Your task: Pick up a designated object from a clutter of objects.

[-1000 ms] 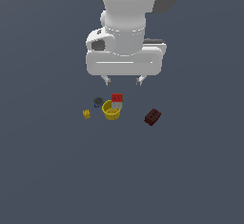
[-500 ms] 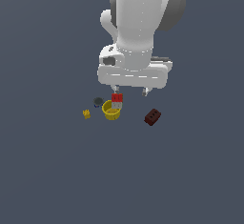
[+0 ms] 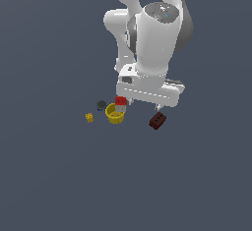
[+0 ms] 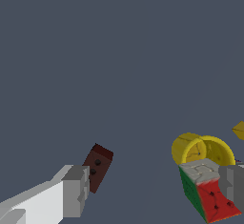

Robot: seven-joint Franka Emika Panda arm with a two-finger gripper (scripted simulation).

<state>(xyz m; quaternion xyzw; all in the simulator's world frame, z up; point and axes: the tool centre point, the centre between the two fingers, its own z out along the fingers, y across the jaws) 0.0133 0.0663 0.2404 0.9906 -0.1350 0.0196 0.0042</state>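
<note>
Exterior view: one brown block [image 3: 157,121], one yellow bowl [image 3: 115,114], one cube [image 3: 120,103], possibly two small bits; hand [image 3: 142,108] spread.

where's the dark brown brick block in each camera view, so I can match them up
Exterior view: the dark red-brown block lies on the floor at the exterior view's right of the clutter, just below the gripper.
Wrist view: the block sits beside one grey finger, dotted face showing.
Shared landmark: the yellow bowl next to the red-and-white cube.
</note>
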